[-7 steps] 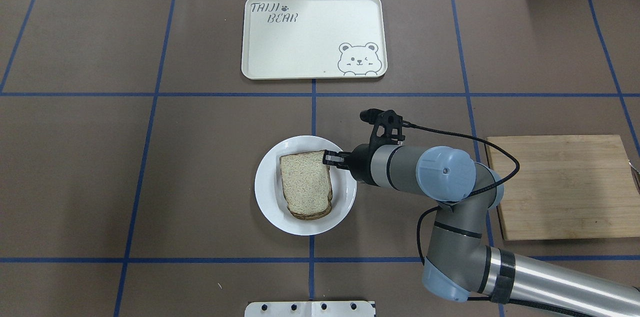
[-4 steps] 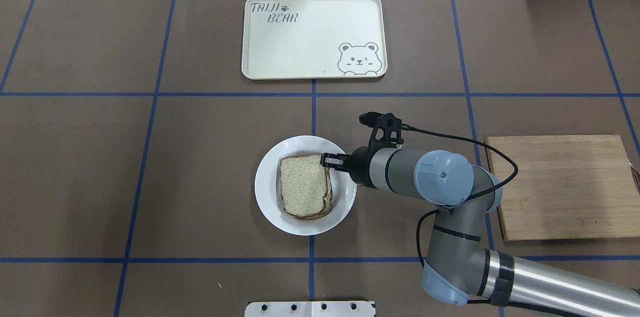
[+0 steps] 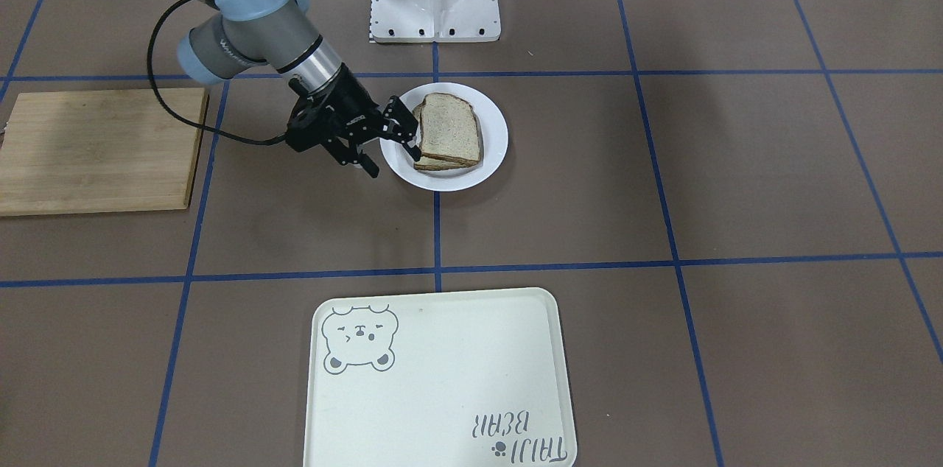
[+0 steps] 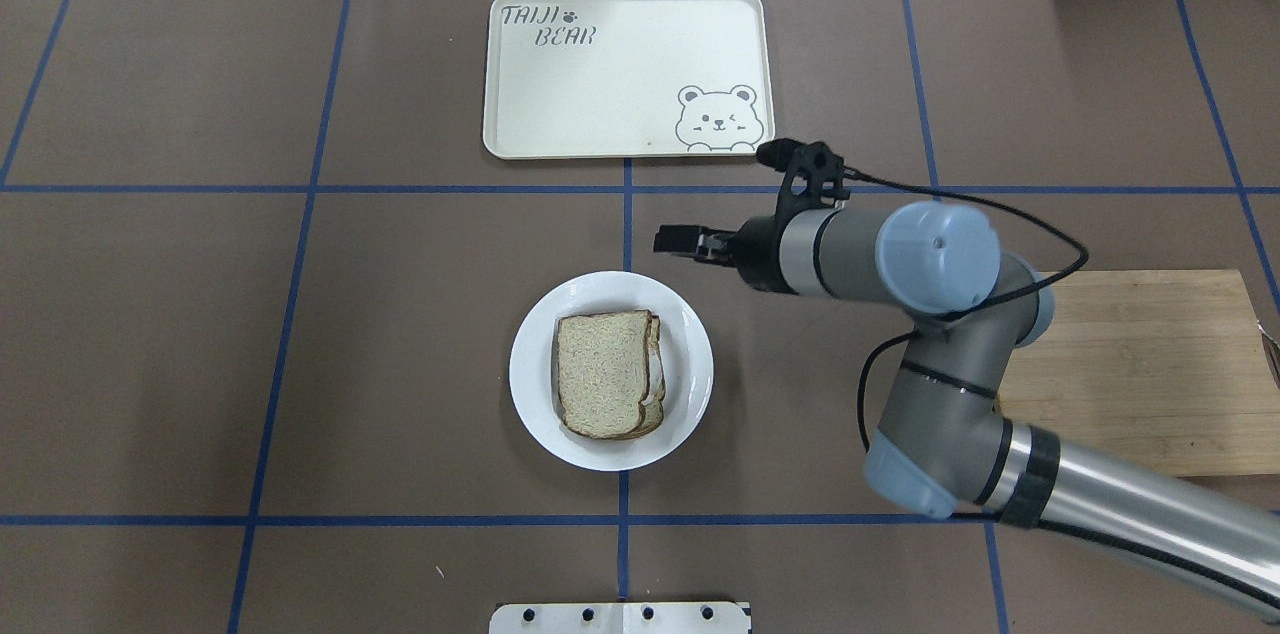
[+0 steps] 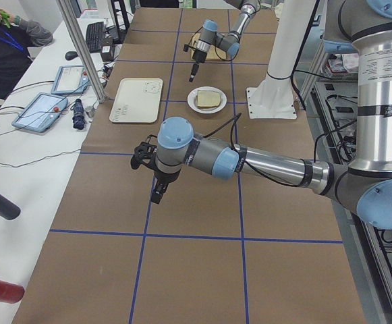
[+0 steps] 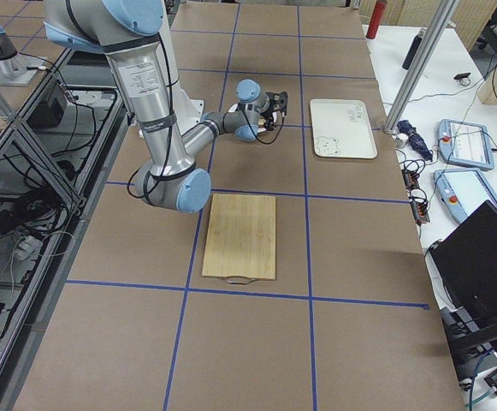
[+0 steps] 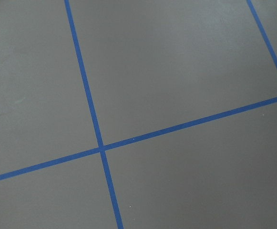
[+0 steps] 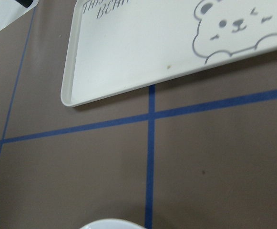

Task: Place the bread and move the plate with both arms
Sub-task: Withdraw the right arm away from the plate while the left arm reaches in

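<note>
We are reading the right arm (image 4: 900,264) as the nearer one; the left arm (image 5: 249,158) is hanging well apart, and we cannot tell whether the left gripper (image 5: 156,197) is spread. The plate (image 4: 690,364) is sitting near the right gripper (image 4: 678,241), robot-ward and slightly to its left, carrying the bread (image 4: 600,369) stacked on another slice. That gripper's jaws are standing spread, pinching nothing.
</note>
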### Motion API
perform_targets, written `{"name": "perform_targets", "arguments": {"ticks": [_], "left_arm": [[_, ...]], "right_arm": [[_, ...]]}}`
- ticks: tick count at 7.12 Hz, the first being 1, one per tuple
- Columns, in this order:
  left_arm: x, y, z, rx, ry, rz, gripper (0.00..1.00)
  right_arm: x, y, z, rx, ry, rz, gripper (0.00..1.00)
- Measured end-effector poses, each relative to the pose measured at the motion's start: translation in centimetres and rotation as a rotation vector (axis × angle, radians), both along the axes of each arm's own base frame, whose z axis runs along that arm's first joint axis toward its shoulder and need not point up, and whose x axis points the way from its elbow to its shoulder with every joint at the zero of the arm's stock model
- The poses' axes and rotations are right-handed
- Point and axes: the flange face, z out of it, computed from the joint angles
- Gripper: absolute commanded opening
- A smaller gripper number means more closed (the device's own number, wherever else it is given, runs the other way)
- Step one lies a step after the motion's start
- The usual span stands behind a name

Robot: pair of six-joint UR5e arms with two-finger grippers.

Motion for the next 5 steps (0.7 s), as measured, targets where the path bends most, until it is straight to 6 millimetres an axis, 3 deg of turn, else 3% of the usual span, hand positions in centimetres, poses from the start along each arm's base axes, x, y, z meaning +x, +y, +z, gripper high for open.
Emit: {"name": "perform_targets", "arguments": {"ticks": [3, 5], "left_arm": [[0.1, -0.3, -1.5, 0.061, 0.003, -0.002, 0.98], [0.9, -1.5, -3.4, 0.095, 0.023, -0.021, 0.98]], "right_arm": [[11.5, -10.1, 3.2, -0.049, 0.239, -0.031, 1.0], [18.9, -14.1, 7.4, -0.032, 0.434, -0.084, 1.0]]}}
